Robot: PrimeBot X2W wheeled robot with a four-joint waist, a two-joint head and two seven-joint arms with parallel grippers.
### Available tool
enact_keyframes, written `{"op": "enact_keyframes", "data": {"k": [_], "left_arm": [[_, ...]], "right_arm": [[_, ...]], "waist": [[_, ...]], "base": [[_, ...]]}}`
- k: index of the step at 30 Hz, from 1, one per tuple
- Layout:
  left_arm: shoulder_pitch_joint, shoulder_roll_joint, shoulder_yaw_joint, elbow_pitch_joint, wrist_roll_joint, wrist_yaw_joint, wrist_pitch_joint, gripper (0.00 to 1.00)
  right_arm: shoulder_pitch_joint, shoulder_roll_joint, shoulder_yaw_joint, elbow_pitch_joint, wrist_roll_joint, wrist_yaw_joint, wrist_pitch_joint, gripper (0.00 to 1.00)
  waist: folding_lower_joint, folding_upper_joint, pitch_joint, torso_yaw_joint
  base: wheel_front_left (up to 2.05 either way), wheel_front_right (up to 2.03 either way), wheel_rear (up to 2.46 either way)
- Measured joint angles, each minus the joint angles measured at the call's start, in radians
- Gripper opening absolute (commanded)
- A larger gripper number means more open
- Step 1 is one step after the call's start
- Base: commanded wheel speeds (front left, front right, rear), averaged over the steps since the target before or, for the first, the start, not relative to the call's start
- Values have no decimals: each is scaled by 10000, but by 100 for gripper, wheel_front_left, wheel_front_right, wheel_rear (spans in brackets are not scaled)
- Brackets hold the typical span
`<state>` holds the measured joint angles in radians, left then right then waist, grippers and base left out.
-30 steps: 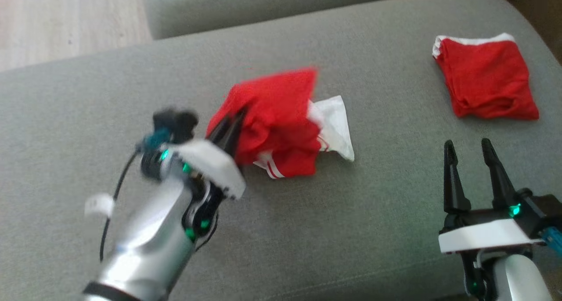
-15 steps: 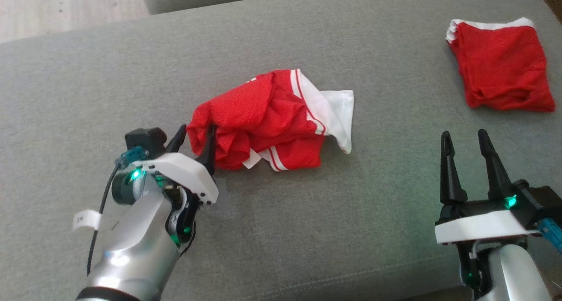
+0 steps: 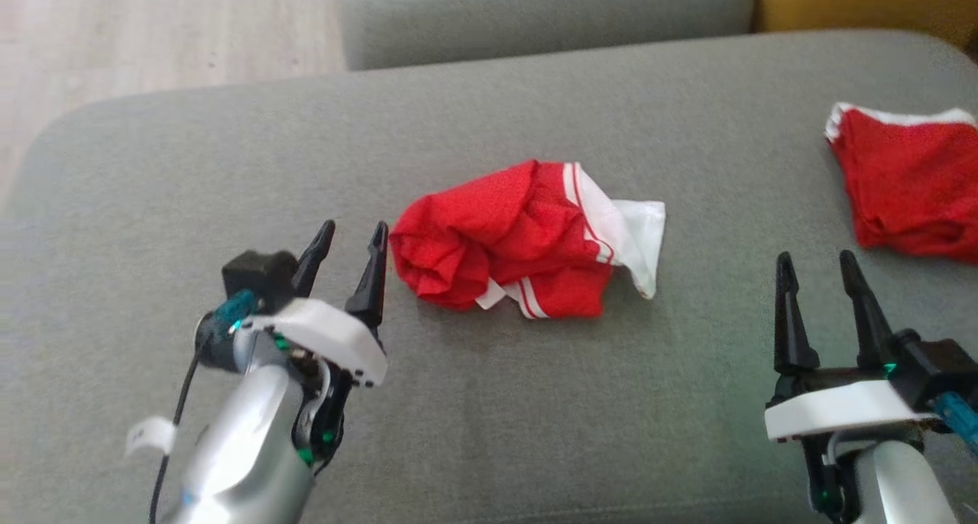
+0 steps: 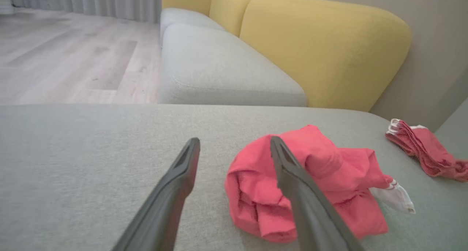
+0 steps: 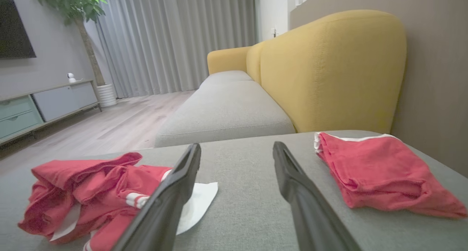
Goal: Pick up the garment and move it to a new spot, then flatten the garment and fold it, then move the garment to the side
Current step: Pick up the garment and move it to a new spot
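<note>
The red-and-white garment (image 3: 519, 249) was found bunched in a loose heap near the middle of the grey sofa cushion (image 3: 229, 150), neither flattened nor folded. This location was judged suitable as a working spot, since bare cushion lay on every side for spreading.

The left end effector (image 3: 354, 230) was held with its fingers spread and nothing between them. Its right fingertip stood just beside the heap's left edge; contact could not be confirmed. In the left wrist view, the heap lay ahead and to the right, partly behind the right finger.

The right end effector (image 3: 815, 259) was likewise open and empty, positioned well apart from the heap, to its right and nearer the robot.

A folded red garment (image 3: 909, 180) lay at the cushion's far right, presumably a finished piece set aside. Flattening was judged to be the step in hand.
</note>
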<state>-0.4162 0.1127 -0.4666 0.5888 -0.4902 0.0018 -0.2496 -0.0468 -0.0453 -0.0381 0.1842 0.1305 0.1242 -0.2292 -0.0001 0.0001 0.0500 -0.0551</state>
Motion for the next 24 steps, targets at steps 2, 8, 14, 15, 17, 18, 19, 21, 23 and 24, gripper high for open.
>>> {"op": "enact_keyframes", "data": {"k": [2, 8, 14, 15, 17, 18, 19, 21, 23, 24], "left_arm": [[409, -6, 265, -472, 219, 81, 0, 100], [1916, -86, 888, -1503, 717, 163, 0, 100], [3111, -222, 1661, -2343, 1074, 247, 0, 100], [3241, -263, 1745, -2429, 1126, 247, 0, 100], [3454, -343, 1908, -2581, 1235, 245, 0, 100], [3545, -366, 1948, -2667, 1325, 249, 0, 100], [3607, -387, 1981, -2721, 1409, 249, 0, 100], [3717, -489, 2109, -2784, 1482, 247, 0, 100], [3733, -506, 2136, -2777, 1615, 244, 0, 100], [3733, -506, 2136, -2777, 1615, 244, 0, 100]], "right_arm": [[4, 2, 12, 102, -2, 0, 0, 100], [447, 2, 88, 336, -2, 0, -92, 100], [625, 4, 142, 364, -15, 0, -186, 100], [642, 4, 132, 364, -13, 0, -186, 100], [733, 4, 119, 378, 54, 0, -188, 100], [802, 4, 121, 391, 128, 0, -188, 100], [852, 6, 125, 401, 205, 0, -188, 100], [896, 4, 205, 431, 299, 0, -188, 100], [896, 6, 284, 485, 299, 0, -188, 100], [896, 6, 284, 485, 299, 0, -188, 100]], "waist": [[0, 0, -183, 182], [0, 0, -593, 849], [-1, 0, -885, 1394], [-1, 0, -916, 1462], [0, 0, -961, 1575], [0, 0, -977, 1612], [0, 0, -986, 1642], [0, 0, -986, 1676], [1, 0, -975, 1657], [1, 0, -975, 1657]], "base": [[0, 0, 0], [0, 0, 0], [0, 0, 0], [0, 0, 0], [0, 0, 0], [0, 0, 0], [0, 0, 0], [0, 0, 0], [0, 0, 0], [0, 0, 0]]}}
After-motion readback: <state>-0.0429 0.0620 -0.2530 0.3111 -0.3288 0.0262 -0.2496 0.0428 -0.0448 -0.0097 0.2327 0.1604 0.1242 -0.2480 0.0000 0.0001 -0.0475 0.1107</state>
